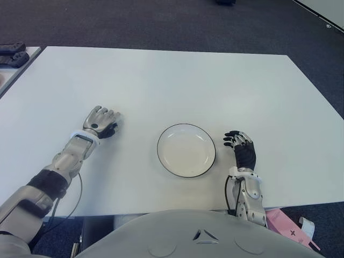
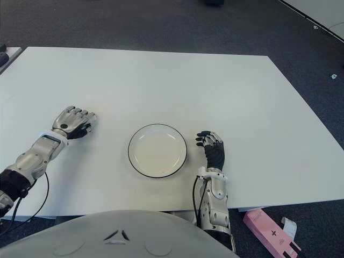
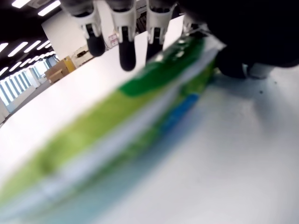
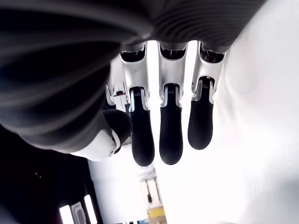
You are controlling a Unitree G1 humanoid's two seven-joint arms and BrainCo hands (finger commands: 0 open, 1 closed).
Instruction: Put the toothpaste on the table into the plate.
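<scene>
Left wrist view: left hand (image 1: 101,121) fingers (image 3: 127,51) curl over the blurred toothpaste (image 3: 126,126); right hand (image 1: 243,152) relaxed, empty.

A green, white and blue toothpaste (image 3: 135,121) tube lies lengthwise across the white tabletop (image 3: 224,168), seen from very close and blurred. The left hand (image 3: 187,28) arches over its far end, dark fingertips (image 3: 127,56) pointing down just above the tube; whether they touch it cannot be told. Beyond lies a dim room with ceiling lights (image 3: 46,7).
</scene>
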